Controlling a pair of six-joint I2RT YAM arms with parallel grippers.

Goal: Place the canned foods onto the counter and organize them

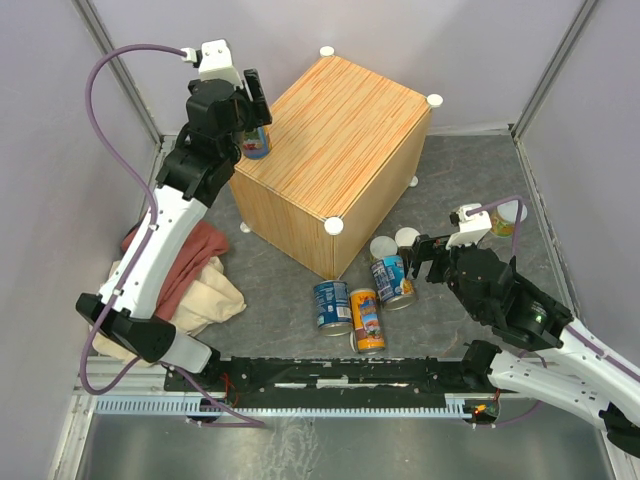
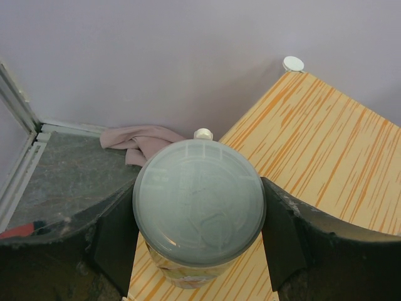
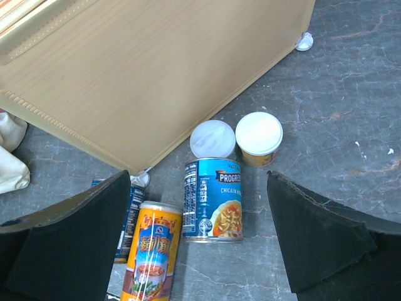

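The left end effector (image 1: 253,118) grips a pale-lidded can (image 2: 199,200) over a corner of the light orange wood-grain cube desk (image 1: 345,120). The right end effector (image 3: 198,207) gapes open, and the other cans (image 3: 213,195) lie below, unplaced.

White shells and black joints on the left arm (image 1: 150,250) and right arm (image 1: 560,350); a purple cable (image 1: 95,100) loops off each wrist; the right gripper (image 3: 197,182) shows matte black fingers (image 3: 62,238).

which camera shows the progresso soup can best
Right wrist: the Progresso can lies on its side, close up, with its label readable. Top external shows it small, beside the orange can. Left wrist does not show it at all.
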